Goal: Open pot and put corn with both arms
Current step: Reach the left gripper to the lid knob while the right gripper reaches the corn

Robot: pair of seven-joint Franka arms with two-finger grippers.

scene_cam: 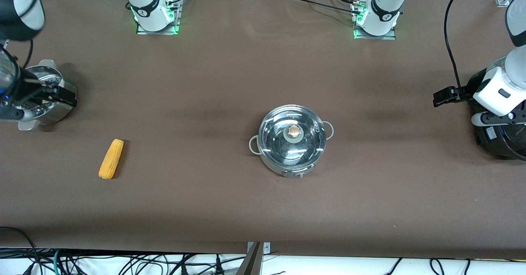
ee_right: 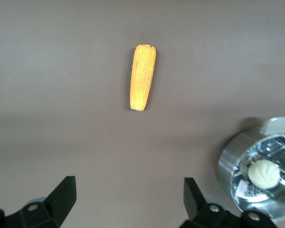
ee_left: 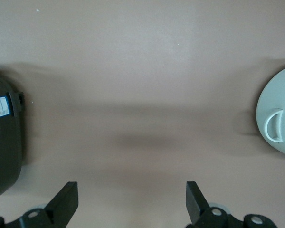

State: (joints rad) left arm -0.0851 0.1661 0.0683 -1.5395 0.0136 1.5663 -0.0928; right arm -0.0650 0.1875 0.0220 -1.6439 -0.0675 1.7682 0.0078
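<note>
Pot (scene_cam: 292,140): shallow steel, glass lid (scene_cam: 293,136) seated, knob (scene_cam: 294,131) upright; stands mid-table, clear of both sets of jaws.

Corn (scene_cam: 111,158): lies flat on the brown table (scene_cam: 205,82), toward the right arm's end, nearer the front camera than the steamer pot (scene_cam: 43,96); well ahead of the right jaws, untouched.

Right gripper (ee_right: 127,197): jaws wide, empty, up over the steamer pot, which holds a white bun (ee_right: 263,172).

Left gripper (ee_left: 132,200): jaws wide, empty, up over the table between the black cooker (scene_cam: 499,131) at the left arm's end and the pot; bare cloth between the fingers.
</note>
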